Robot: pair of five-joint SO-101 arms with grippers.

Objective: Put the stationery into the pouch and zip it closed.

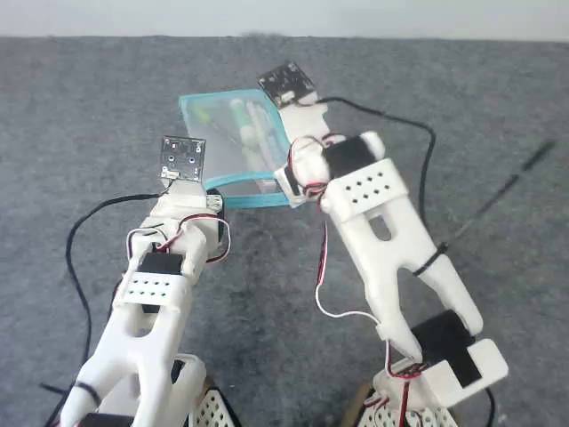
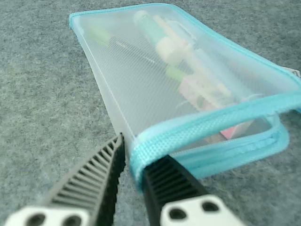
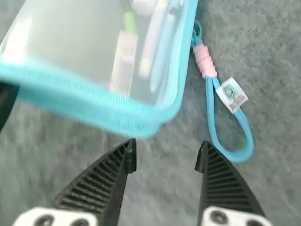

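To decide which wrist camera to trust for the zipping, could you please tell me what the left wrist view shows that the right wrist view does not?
Left wrist view, not the right: the left gripper closed on the pouch at a corner of its teal zipper edge, where the mouth looks open. Right wrist view, not the left: the open right gripper over the table, and the zipper pull's teal loop with a pink bead and small tag, lying beside the pouch. Both: the translucent pouch with pens inside, on the grey table.

Mat (image 1: 80, 116) free left of and beyond pouch (image 1: 222, 142), right arm (image 1: 373, 191) over its near corner, strap loop (image 3: 233, 141) beside right fingers (image 3: 103, 183)
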